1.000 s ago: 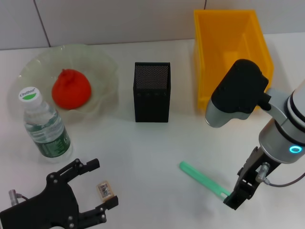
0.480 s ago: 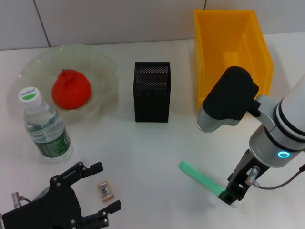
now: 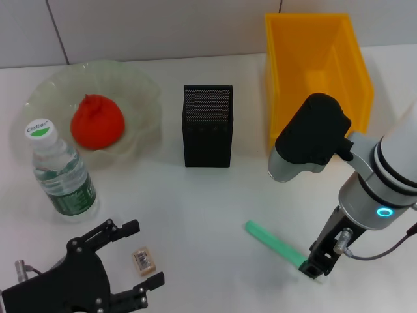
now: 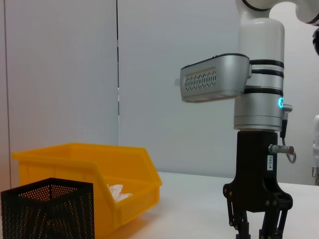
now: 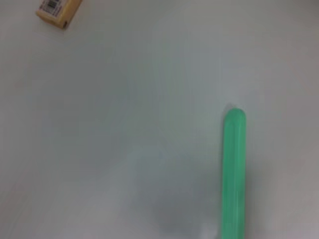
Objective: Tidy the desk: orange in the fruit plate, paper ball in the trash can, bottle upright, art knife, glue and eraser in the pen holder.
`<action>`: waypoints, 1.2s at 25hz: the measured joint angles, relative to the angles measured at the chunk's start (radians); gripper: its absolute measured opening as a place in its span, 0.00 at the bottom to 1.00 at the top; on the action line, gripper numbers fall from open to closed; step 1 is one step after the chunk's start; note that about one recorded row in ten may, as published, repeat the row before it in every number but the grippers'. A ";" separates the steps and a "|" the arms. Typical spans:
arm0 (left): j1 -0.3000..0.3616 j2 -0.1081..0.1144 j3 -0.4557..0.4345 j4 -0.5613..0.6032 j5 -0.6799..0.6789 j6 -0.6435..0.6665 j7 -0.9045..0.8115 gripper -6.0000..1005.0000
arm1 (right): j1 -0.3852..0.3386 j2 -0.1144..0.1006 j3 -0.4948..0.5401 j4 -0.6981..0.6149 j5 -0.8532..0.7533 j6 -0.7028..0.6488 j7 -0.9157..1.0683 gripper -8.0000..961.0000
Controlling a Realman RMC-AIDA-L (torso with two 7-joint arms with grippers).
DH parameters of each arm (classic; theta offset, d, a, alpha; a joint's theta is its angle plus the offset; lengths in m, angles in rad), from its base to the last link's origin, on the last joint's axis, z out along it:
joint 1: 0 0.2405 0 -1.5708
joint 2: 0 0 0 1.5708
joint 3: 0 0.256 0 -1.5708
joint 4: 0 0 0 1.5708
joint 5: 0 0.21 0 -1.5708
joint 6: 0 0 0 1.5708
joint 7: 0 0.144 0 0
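Since a second ago the right arm has swung inward and down, bringing the right gripper (image 3: pixel 317 264) onto the near end of the green plastic stick (image 3: pixel 275 246), probably the art knife or glue, in the lower right of the head frame, while the left gripper (image 3: pixel 133 259) has shifted slightly toward the lower right. The stick lies flat on the plain white desk (image 3: pixel 215 202), its long axis slanting from the gripper tip up and left toward the frame's middle; whether the right fingers are already pinching that end or only straddling it, I cannot tell. The left gripper's black fingers stand spread, with the small tan eraser with a barcode sticker (image 3: pixel 143 259) lying between them, untouched. The black mesh pen holder (image 3: pixel 208 126) stands at centre, well apart from both items, with nothing between. The red-orange orange (image 3: pixel 97 121) sits in the pale-green glass fruit plate (image 3: pixel 140 91), the clear water bottle (image 3: pixel 60 171) stands upright, and a white paper ball (image 4: pixel 118 190) lies in the yellow trash can (image 3: pixel 314 49).
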 joint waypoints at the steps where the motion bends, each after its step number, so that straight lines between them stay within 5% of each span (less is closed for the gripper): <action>1: 0.000 0.000 0.000 0.000 0.000 0.000 0.000 0.81 | 0.001 0.000 0.000 0.005 0.000 0.003 0.000 0.40; 30: 0.005 0.000 0.003 0.000 0.000 0.002 0.000 0.81 | 0.014 0.000 -0.026 0.054 0.000 0.025 0.011 0.30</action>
